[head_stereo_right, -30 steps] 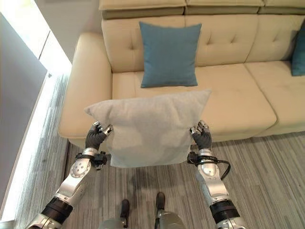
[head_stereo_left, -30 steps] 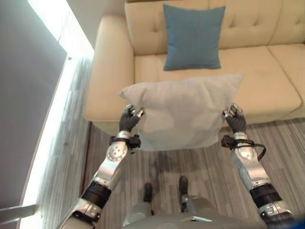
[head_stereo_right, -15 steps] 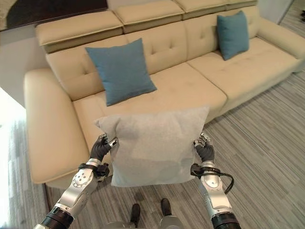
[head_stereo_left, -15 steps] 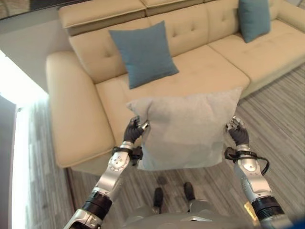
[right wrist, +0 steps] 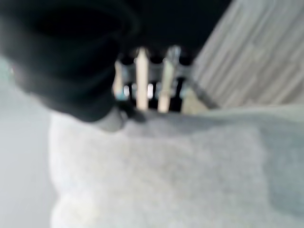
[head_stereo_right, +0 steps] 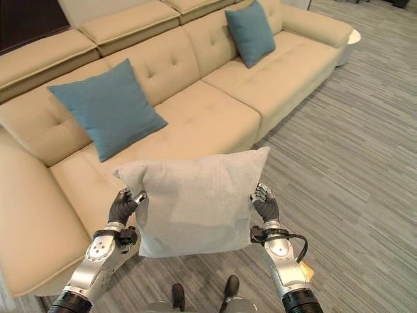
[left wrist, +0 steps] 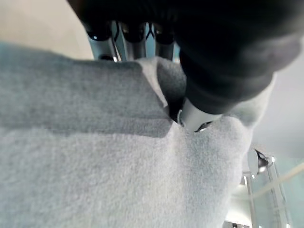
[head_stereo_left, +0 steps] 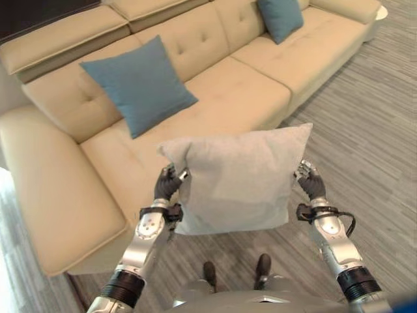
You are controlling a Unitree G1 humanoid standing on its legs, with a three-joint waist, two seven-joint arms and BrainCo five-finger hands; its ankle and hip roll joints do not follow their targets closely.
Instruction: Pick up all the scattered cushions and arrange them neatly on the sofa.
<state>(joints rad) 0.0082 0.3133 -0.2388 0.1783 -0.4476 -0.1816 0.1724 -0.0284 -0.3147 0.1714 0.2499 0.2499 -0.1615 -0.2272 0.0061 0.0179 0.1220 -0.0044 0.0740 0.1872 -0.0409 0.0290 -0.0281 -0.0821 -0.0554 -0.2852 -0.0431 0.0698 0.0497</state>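
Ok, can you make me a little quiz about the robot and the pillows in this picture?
1. True or false: the grey cushion is already lying on the sofa.
2. How many blue cushions are on the sofa? A) one B) two C) three
3. Fill in the word: the left hand and the right hand each pinch one ____ of the grey cushion.

Key:
1. False. It hangs in the air in front of the sofa, held by both hands.
2. B. One blue cushion leans on the backrest near the robot, another blue cushion farther along.
3. Side.
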